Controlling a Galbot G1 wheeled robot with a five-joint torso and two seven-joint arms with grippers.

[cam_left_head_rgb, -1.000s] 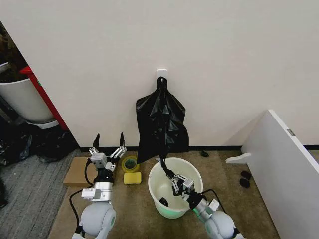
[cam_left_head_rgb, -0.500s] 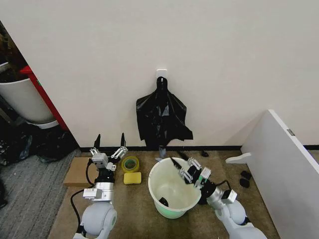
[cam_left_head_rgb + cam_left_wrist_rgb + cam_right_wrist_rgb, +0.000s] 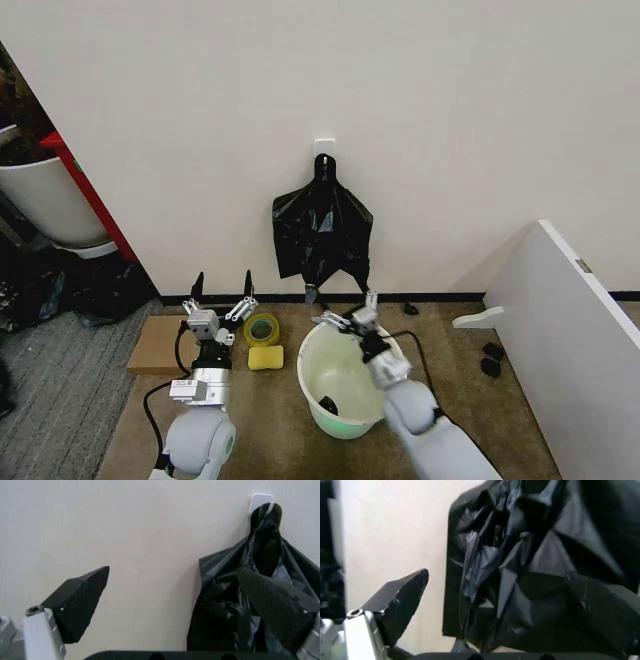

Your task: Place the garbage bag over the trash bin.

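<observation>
Glossy black garbage bags (image 3: 322, 235) hang in a bunch from a white wall hook (image 3: 324, 148); I cannot tell a single garbage bag apart from the rest. Below them on the floor stands the cream-white trash bin (image 3: 345, 425) with a small dark thing (image 3: 328, 404) at its bottom. My right gripper (image 3: 342, 300) is open above the bin's far rim, just under the bunch's lower edge and facing it. In the right wrist view the crinkled bags (image 3: 535, 555) lie straight ahead of the open right gripper (image 3: 495, 611). My left gripper (image 3: 222, 286) stands open, pointing up, left of the bin, with the bunch (image 3: 250, 603) ahead of it.
A yellow sponge (image 3: 265, 357), a tape roll (image 3: 262, 328) and a flat brown board (image 3: 160, 345) lie left of the bin. A white panel (image 3: 570, 330) stands at the right. A white tub with a red frame (image 3: 45, 195) is at the far left.
My right gripper rose out of the bin and turned toward the wall. The strip of black bag stretched down into the bin has gone back up to the bunch. The left arm stayed put.
</observation>
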